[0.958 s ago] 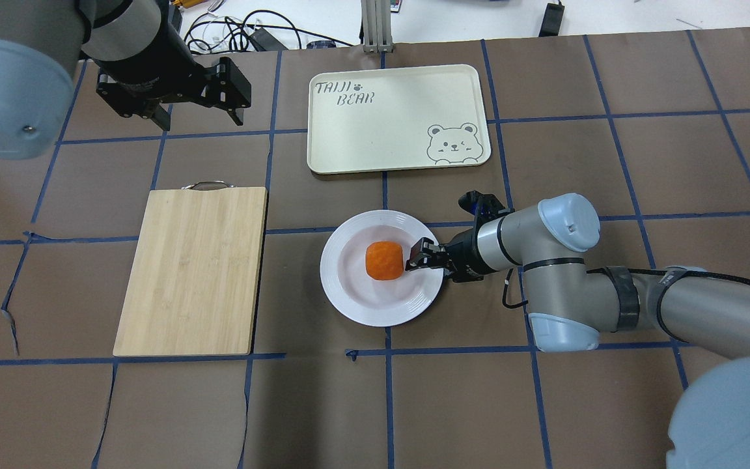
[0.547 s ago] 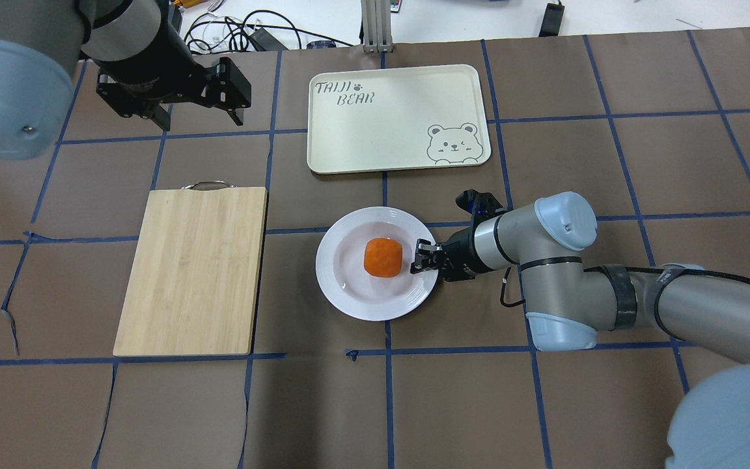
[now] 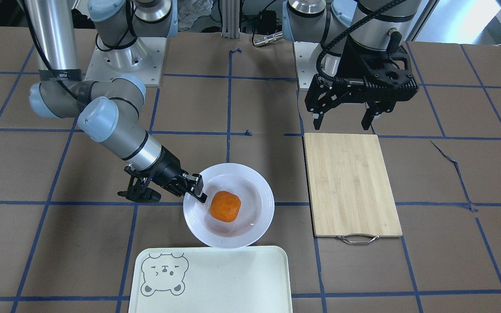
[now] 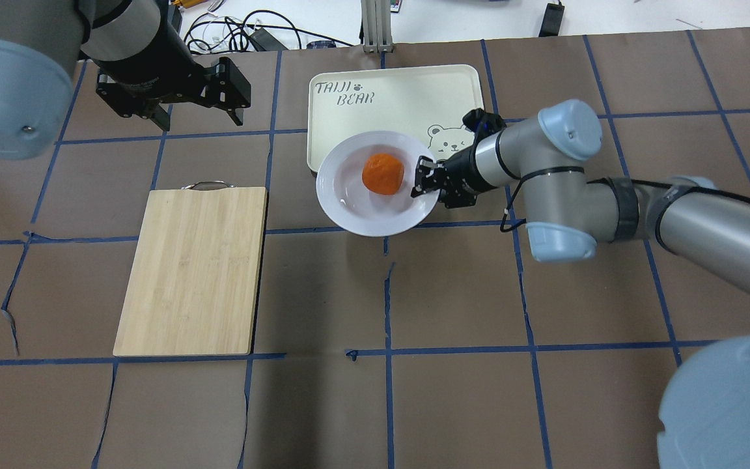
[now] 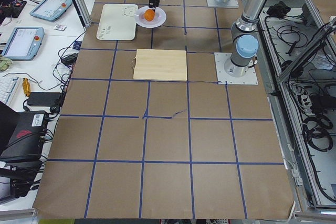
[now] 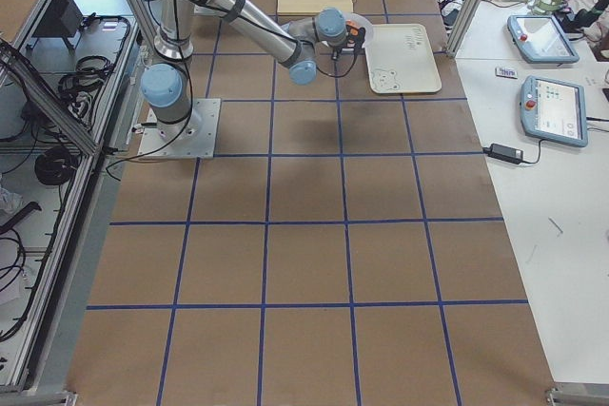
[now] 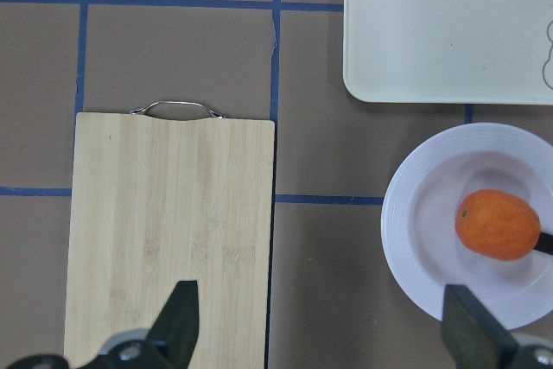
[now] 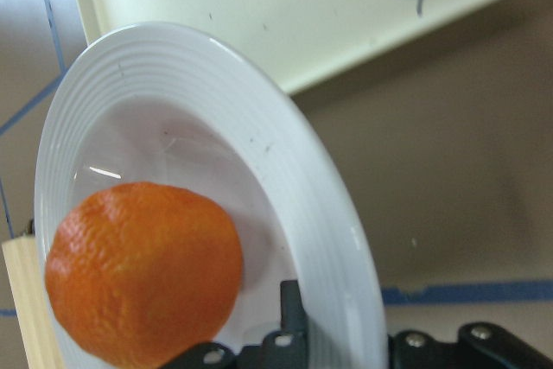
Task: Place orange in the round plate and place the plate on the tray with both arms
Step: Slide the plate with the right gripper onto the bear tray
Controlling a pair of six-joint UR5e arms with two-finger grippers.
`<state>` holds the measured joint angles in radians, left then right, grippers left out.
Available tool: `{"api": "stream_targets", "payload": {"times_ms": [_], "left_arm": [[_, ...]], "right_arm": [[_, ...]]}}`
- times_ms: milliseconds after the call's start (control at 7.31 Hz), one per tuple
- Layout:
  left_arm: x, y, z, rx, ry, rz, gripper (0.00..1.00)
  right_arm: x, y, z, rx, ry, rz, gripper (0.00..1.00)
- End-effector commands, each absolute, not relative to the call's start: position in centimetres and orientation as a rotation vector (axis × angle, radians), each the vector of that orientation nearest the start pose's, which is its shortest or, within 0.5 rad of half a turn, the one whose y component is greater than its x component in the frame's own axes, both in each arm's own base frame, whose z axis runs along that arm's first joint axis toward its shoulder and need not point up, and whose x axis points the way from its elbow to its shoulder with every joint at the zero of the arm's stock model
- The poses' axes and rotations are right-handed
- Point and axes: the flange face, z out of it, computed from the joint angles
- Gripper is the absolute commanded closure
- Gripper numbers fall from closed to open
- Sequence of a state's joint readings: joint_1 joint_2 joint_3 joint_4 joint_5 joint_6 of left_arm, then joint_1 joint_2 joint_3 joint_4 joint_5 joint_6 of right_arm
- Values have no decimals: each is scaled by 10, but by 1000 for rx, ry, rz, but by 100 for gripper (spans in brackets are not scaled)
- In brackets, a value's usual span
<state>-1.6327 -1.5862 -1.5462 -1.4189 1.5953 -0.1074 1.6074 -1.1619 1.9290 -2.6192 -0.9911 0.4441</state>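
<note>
The orange [image 4: 383,173] lies in the sunken centre of the white round plate [image 4: 349,198]. My right gripper [image 4: 426,179] is shut on the plate's right rim and holds it above the table, over the near edge of the cream tray [image 4: 362,124]. The front view shows the orange [image 3: 225,206], the plate [image 3: 259,191], the right gripper [image 3: 198,191] and the tray [image 3: 233,278]. In the right wrist view a finger [image 8: 292,308] presses on the plate's rim [image 8: 285,179] beside the orange [image 8: 143,274]. My left gripper [image 4: 199,116] hangs open and empty, far left of the tray.
A bamboo cutting board [image 4: 193,270] with a metal handle lies left of the plate, below the left gripper [image 3: 342,126]. Cables and a metal post sit beyond the table's far edge. Blue tape lines cross the brown table cover.
The right gripper has lifted the plate with the orange and carried it away from the robot, from the table's middle to the tray's near edge. The left arm has not moved.
</note>
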Motion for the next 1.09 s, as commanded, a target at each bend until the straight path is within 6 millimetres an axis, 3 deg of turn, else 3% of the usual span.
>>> {"api": "stream_targets", "payload": {"times_ms": [0,274,547,684,821,958], "left_arm": [[-163,-504,509,-73,3120,-254,0],[-163,-504,509,-73,3120,-254,0],[-162,-504,508,-75,3120,-252,0],[-162,-504,509,-75,3120,-252,0],[-163,-503,509,-73,3120,-254,0],[-163,-503,509,-72,3120,-254,0]], "right_arm": [[201,-660,220,484,2515,-205,100],[198,-729,200,517,2526,-262,99],[197,-741,200,527,2527,-250,94],[195,-741,196,532,2535,-249,70],[190,-743,193,546,2556,-259,33],[175,-751,201,572,2554,-286,20]]}}
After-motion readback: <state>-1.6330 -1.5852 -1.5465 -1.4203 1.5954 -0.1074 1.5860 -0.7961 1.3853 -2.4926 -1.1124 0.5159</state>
